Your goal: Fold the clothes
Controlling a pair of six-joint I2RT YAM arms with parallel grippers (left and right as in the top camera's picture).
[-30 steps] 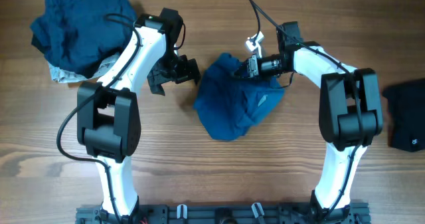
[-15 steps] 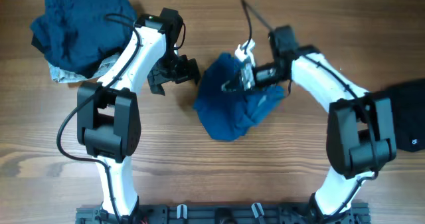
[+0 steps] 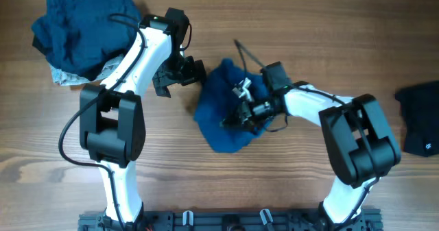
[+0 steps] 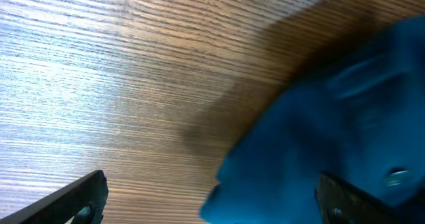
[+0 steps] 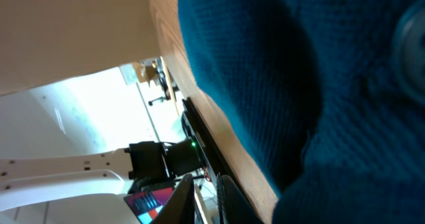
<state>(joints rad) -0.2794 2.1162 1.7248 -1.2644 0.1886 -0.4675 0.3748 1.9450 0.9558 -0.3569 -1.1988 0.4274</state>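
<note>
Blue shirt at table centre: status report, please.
Left gripper open, beside blue shirt. Right gripper low over shirt, grip unclear. Shirt crumpled, not folded. Nothing in the way.

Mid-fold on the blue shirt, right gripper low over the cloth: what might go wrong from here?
1. The blue shirt lies bunched, not flat, and the right gripper is low over its folds; a pull may drag several layers or the whole heap.
2. The left gripper hangs open just beside the shirt's edge, so both arms reaching in may crowd each other.
</note>
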